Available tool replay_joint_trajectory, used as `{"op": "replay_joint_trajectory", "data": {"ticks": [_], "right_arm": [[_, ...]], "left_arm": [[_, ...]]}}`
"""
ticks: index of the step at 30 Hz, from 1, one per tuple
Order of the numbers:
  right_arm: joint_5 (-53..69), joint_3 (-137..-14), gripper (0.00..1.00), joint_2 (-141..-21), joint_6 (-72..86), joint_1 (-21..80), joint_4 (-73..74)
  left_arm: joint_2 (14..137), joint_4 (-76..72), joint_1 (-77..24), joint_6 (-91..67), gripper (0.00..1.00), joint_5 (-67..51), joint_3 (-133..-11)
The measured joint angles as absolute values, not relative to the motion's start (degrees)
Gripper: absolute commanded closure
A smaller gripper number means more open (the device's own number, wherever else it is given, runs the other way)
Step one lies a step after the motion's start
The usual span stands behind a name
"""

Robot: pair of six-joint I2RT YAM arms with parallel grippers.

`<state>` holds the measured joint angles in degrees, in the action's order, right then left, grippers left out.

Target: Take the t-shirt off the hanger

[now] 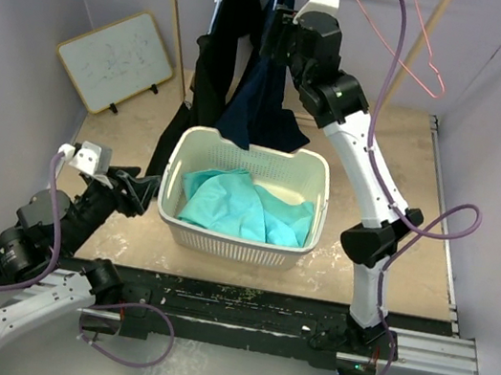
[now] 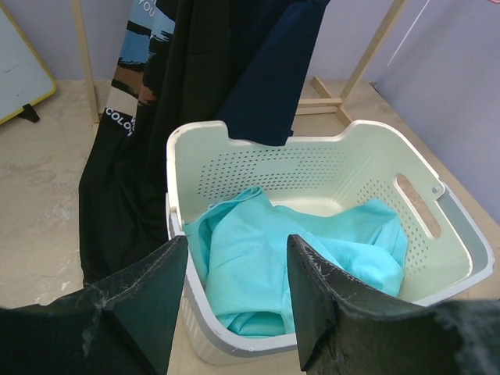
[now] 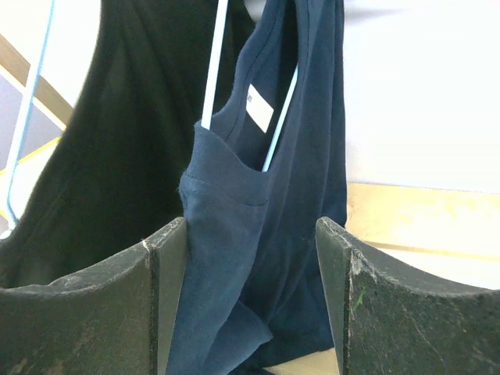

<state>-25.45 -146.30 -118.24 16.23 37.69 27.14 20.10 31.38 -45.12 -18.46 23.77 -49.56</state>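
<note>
A navy t-shirt (image 1: 263, 102) hangs on a pale hanger (image 3: 212, 70) from the rack at the back, its lower hem drooping over the basket's far rim. In the right wrist view its collar and label show, with the hanger rods inside the neck. My right gripper (image 1: 274, 44) is raised at the shirt's upper part and open. The navy t-shirt (image 3: 266, 234) hangs between the fingers of the right gripper (image 3: 251, 226), not clamped. My left gripper (image 1: 147, 194) is raised by the basket's left side. The left wrist view shows the left gripper (image 2: 238, 246) open and empty.
A black t-shirt (image 1: 219, 46) hangs left of the navy one. A white basket (image 1: 253, 145) holds teal garments (image 1: 237, 207). An empty pink hanger (image 1: 419, 57) hangs at the back right. A whiteboard (image 1: 116, 60) leans at the left wall. Wooden rack posts (image 1: 176, 14) flank the clothes.
</note>
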Motion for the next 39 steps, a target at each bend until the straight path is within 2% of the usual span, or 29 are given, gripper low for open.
{"op": "replay_joint_trajectory", "data": {"ticks": [5, 10, 17, 24, 25, 26, 34, 39], "right_arm": [[-23.2, -144.6, 0.36, -117.9, 16.2, 35.9, 27.3], [-22.5, -144.8, 0.49, -117.8, 15.8, 35.4, 27.0], [-21.4, -145.6, 0.58, -118.3, 15.7, 34.3, 27.1], [-20.1, -146.3, 0.62, -119.8, 15.2, 32.9, 27.3], [-20.0, -146.8, 0.78, -120.1, 15.1, 32.8, 27.3], [-19.9, -147.0, 1.0, -120.3, 15.0, 32.8, 27.4], [-20.2, -145.4, 1.0, -120.2, 14.3, 32.6, 25.7], [-20.1, -145.4, 1.0, -120.2, 13.1, 32.6, 25.1]], "left_arm": [[20.5, 31.4, -45.1, -18.4, 0.43, 23.6, -49.6], [20.9, 31.4, -45.0, -18.4, 0.43, 23.3, -49.6], [21.3, 31.4, -44.9, -18.4, 0.43, 22.7, -49.6], [21.3, 31.4, -44.6, -18.4, 0.42, 22.6, -49.6], [21.3, 31.4, -44.6, -18.4, 0.42, 22.5, -49.6], [21.3, 31.4, -44.6, -18.4, 0.42, 22.4, -49.6], [21.4, 31.4, -44.6, -18.4, 0.42, 21.8, -49.6], [21.9, 31.3, -44.4, -18.4, 0.36, 21.0, -49.6]]}}
